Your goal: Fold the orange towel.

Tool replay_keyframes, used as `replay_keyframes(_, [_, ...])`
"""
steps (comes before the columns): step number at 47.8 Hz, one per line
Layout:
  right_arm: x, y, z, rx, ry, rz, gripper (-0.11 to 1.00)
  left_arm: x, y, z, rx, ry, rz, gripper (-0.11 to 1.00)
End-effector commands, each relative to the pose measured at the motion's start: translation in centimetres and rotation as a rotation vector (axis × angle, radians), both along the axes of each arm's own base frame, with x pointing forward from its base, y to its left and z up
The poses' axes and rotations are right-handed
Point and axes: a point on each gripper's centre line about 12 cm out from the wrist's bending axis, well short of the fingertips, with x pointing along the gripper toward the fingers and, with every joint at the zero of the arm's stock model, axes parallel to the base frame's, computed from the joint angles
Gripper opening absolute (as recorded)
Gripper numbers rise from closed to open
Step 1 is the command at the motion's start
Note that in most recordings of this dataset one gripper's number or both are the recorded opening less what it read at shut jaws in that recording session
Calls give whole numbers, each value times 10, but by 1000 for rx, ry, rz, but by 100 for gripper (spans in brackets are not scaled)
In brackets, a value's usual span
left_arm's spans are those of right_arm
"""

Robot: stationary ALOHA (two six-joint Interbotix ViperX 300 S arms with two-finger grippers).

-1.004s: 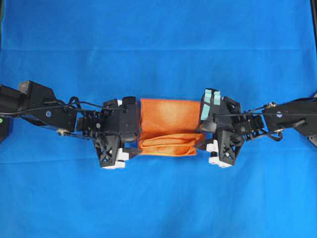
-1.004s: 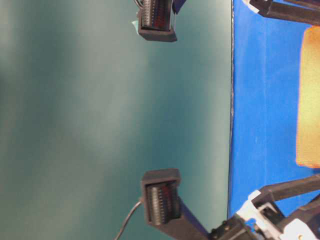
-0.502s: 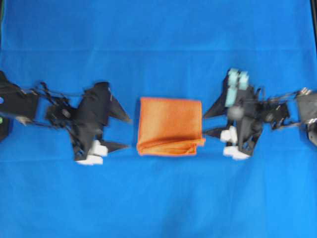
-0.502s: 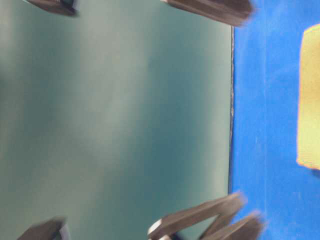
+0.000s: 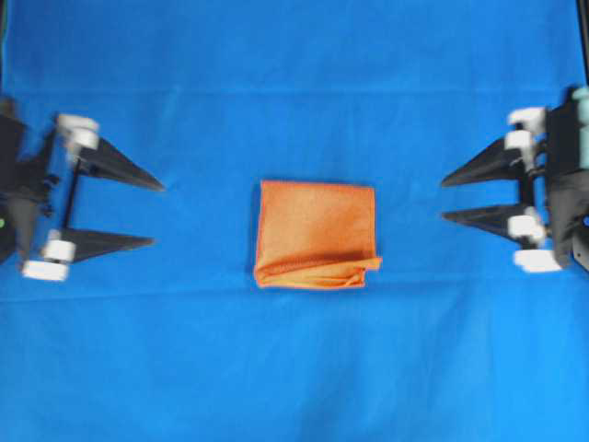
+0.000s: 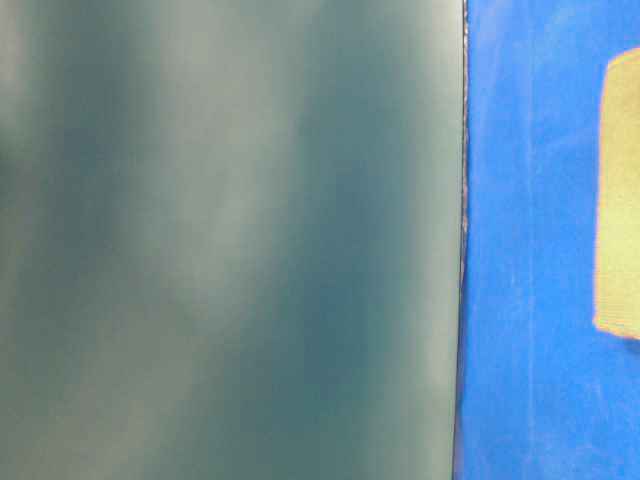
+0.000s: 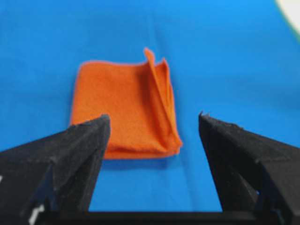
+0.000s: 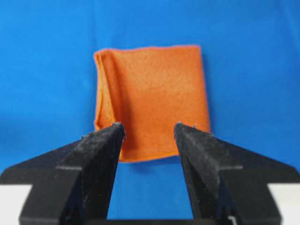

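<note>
The orange towel (image 5: 316, 234) lies folded into a small rectangle on the blue cloth at the middle of the overhead view, its layered edges along the near side. It also shows in the left wrist view (image 7: 125, 108), the right wrist view (image 8: 151, 96), and at the right edge of the table-level view (image 6: 620, 195). My left gripper (image 5: 158, 214) is open and empty, well left of the towel. My right gripper (image 5: 444, 199) is open and empty, well right of it. Neither touches the towel.
The large blue cloth (image 5: 294, 83) covers the whole table. In the table-level view a plain teal wall (image 6: 230, 240) fills the left part; no arm shows there.
Both grippers have let go of the towel's sides and pulled back outward to the left and right edges. The towel has settled flat in its folded shape.
</note>
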Motion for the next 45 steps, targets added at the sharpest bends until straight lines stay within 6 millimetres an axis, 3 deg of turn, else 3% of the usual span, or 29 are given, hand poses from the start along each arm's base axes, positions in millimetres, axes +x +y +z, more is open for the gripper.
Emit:
replay_keyframes(1, [-14,-2,5,-25,-58,10,55,-17,4,10,-2,-78,11,71])
replay_keyframes(11, [-46,-5,-4,-38,-156,28,55,-51,13,0,9,-167,43,71])
replay_keyframes(21, [-65,-7,-29,-33,-183,30,55,-72,19,-24,12,-180,76,71])
replay_keyframes(32, [-70,-8,-55,11,-214,25,55,-80,20,-49,-1,-157,86,71])
replay_keyframes(45, [-69,-14,-59,16,-214,-7,54,-81,21,-52,-2,-160,87,71])
